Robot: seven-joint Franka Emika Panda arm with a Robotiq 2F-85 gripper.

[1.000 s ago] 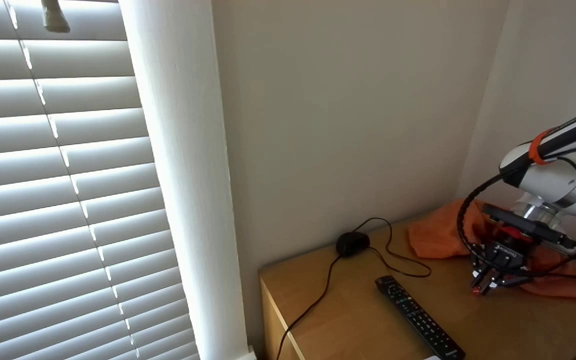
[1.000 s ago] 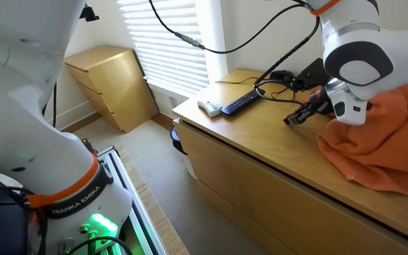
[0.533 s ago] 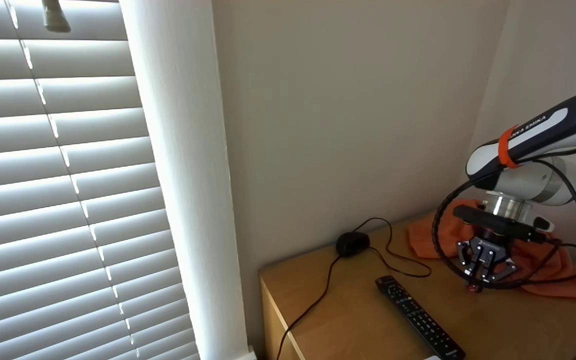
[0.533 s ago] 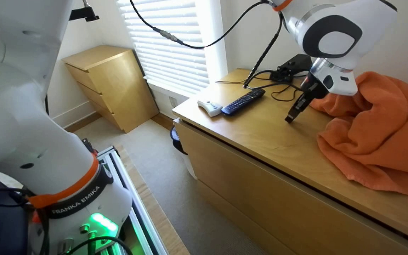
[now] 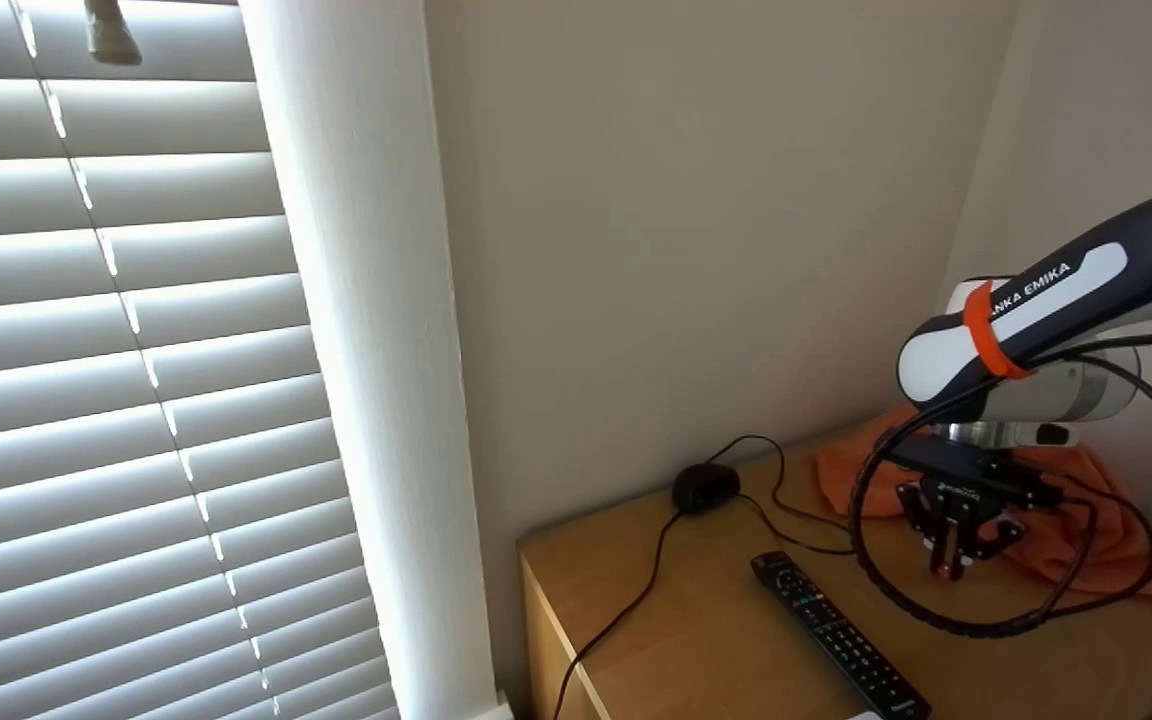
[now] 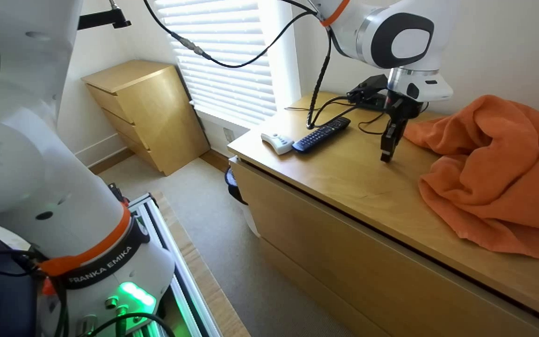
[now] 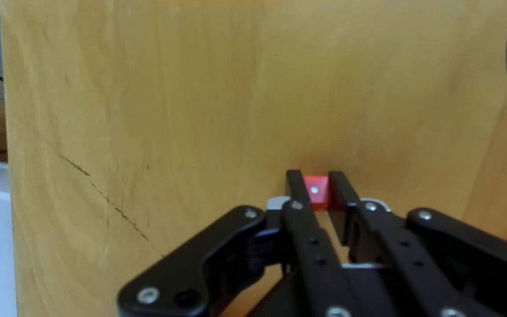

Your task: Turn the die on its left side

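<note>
The small red die (image 7: pixel 317 192) with one white dot showing is between the two black fingertips in the wrist view. It also shows as a red spot at the fingertips in an exterior view (image 5: pixel 943 571). My gripper (image 7: pixel 316 174) is shut on the die, one finger on each side. The gripper (image 6: pixel 385 159) points nearly straight down at the wooden dresser top (image 6: pixel 344 173) in an exterior view, where the fingers hide the die. I cannot tell whether the die touches the wood.
An orange cloth (image 6: pixel 508 178) lies heaped beside the gripper. A black remote (image 6: pixel 322 135) and a white controller (image 6: pixel 277 142) lie toward the window end. A black device (image 5: pixel 705 487) with a thin cable stands by the wall. The arm's cable loops around the gripper.
My gripper has swung from a strong slant to nearly upright, its wrist moving toward the window. The fingertips stay close to the same spot, with the die between them.
</note>
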